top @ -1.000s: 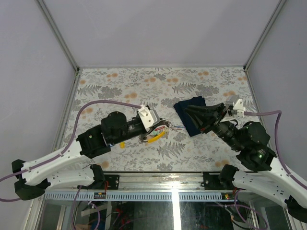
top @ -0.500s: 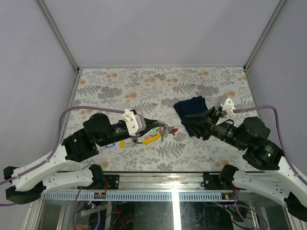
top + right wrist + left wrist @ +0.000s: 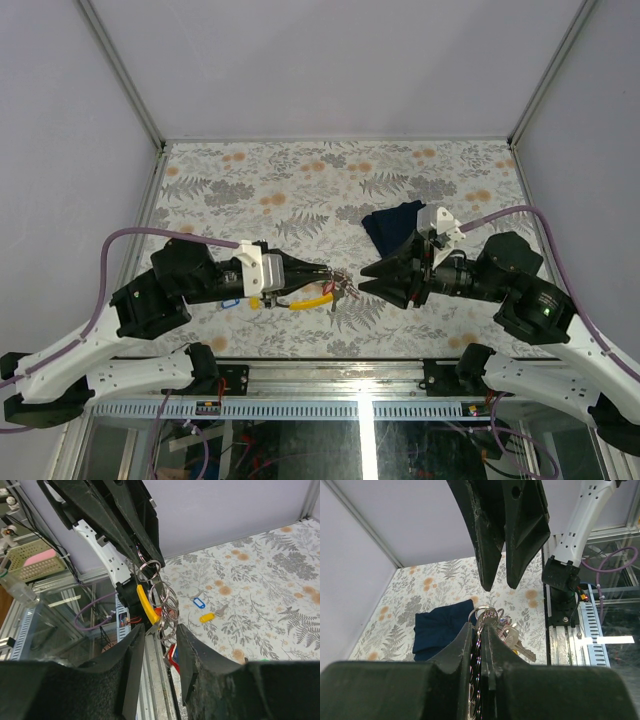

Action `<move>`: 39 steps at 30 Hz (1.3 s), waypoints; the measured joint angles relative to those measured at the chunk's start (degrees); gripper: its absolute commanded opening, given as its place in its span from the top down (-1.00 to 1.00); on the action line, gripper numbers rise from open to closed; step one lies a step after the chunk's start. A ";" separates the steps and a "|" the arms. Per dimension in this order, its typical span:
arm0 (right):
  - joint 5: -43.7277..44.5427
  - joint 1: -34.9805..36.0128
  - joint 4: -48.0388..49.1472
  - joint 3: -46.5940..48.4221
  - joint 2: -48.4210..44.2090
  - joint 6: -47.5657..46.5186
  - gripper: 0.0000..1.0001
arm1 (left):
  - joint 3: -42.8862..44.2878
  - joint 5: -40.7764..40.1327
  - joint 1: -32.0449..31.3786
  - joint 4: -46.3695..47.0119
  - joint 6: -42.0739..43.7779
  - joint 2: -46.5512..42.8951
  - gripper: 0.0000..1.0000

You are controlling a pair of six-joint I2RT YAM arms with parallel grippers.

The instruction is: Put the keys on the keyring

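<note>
Both arms swung inward; tips now meet centre-bottom of top view. L gripper clamped tight on keyring, held up off table. R gripper part-open, straddling the hanging rings, gripping nothing. Keys lie lower left in top view. Prob. best: R pinches one ring only, w/o dragging the bunch.

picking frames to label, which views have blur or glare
Left wrist: left tool dark and soft, keyring sharp, white glare by the rail. Right wrist: right tool blurred, keyring crisp. Top: even light, bright streak on the glass.
</note>
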 measured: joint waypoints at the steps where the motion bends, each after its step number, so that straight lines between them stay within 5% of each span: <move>1: -0.44 0.00 0.24 0.00 -0.11 0.31 0.22 | 0.11 0.39 0.00 -0.02 0.04 0.00 1.00; 20: 5.77 0.00 7.65 -5.64 -5.49 5.27 0.15 | 1.01 3.54 0.00 -1.03 0.11 0.17 1.00; 29: -0.42 0.00 17.11 -12.13 -5.46 -0.13 -0.34 | 1.01 4.26 0.00 -0.83 0.13 0.39 1.00; 35: -4.96 0.00 22.12 -12.11 -0.28 -0.70 -0.33 | 1.01 4.52 0.00 -0.83 0.13 0.46 1.00; 39: -7.26 0.00 23.96 -12.11 2.19 -0.70 -0.12 | 1.01 4.70 0.00 -0.83 0.13 0.68 1.00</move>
